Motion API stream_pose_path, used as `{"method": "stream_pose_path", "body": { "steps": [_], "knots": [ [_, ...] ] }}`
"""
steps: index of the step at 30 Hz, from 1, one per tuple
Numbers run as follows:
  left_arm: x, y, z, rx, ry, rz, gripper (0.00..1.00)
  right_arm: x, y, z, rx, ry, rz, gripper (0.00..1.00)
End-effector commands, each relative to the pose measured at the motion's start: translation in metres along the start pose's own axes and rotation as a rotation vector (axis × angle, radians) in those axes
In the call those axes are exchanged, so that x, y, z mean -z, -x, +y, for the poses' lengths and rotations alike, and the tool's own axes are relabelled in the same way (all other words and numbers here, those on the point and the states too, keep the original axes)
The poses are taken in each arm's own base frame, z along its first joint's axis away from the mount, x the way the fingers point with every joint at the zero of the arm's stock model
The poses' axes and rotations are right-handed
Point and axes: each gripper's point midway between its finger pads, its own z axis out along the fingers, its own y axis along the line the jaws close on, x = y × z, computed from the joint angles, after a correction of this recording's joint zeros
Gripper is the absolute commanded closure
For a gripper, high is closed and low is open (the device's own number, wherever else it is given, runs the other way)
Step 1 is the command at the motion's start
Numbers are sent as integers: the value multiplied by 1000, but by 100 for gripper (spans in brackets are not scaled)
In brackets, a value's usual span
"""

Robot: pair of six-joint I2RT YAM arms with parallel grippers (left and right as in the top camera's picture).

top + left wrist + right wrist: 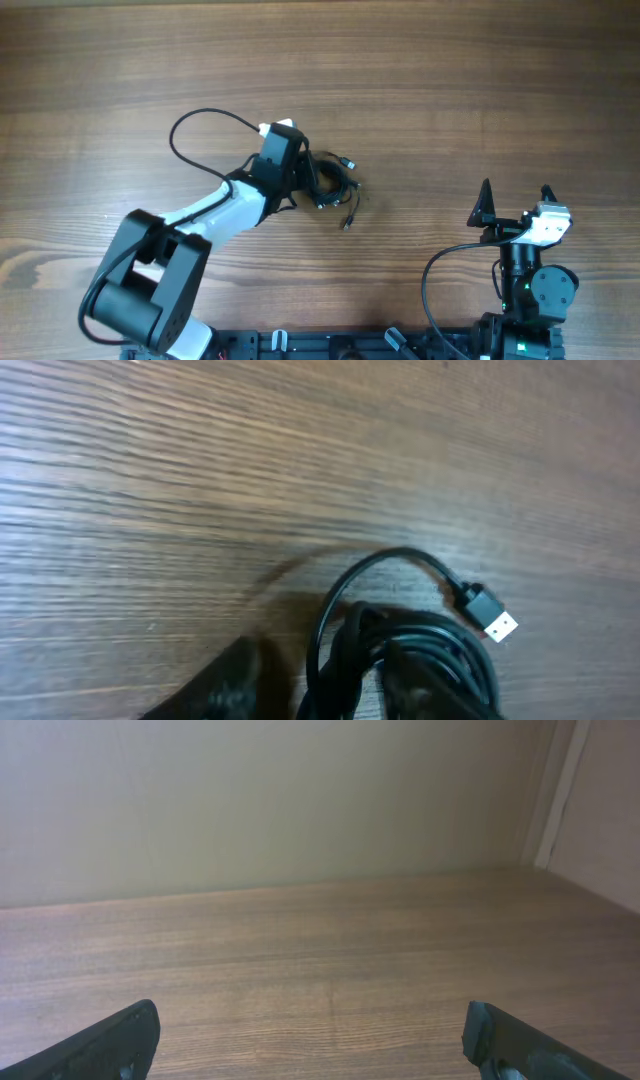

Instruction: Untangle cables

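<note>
While the left claw [306, 176] is straddling the cables [338, 186] in the middle of the desk [420, 80], clamped or not I cannot tell, it is risking pinching the whole bundle and tightening the knot. The right claw [516, 196] is sitting wide apart, well away, bracing nothing.

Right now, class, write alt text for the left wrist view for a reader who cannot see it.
A tangle of thin black cables lies on a wooden table, one cord looping up to a silver-tipped plug. The left gripper shows as blurred dark fingers at the bottom edge, part of the tangle between them.
</note>
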Motion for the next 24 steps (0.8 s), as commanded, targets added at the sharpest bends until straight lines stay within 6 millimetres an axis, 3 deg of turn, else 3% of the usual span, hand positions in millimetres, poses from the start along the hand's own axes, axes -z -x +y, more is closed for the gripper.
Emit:
{"method": "stream_pose_path", "body": {
  "steps": [1,6,8,11,13,14,15,16,17,18,24],
  "knots": [
    [-3,6,-4,-8,2,-24,73,0,0,-1,13,-2,-3,0],
    [-1,9,-1,1,9,-31,93,0,0,-1,13,-2,-3,0],
    [13,23,9,93,31,-42,96,0,0,-1,13,-2,-3,0],
    [44,38,36,373,109,-72,96,0,0,-1,13,-2,-3,0],
    [63,31,59,689,171,-62,96,0,0,-1,13,-2,-3,0],
    [65,26,64,766,193,-54,96,0,0,-1,13,-2,-3,0],
    [66,23,65,782,204,-47,94,0,0,-1,13,-2,-3,0],
    [66,17,67,766,226,-25,59,0,0,-1,13,-2,-3,0],
    [67,12,69,753,241,-11,46,0,0,-1,13,-2,-2,0],
    [68,10,70,736,249,-1,44,0,0,-1,13,-2,-3,0],
    [69,2,71,714,260,37,70,0,0,-1,13,-2,-3,0]
  ]
}}
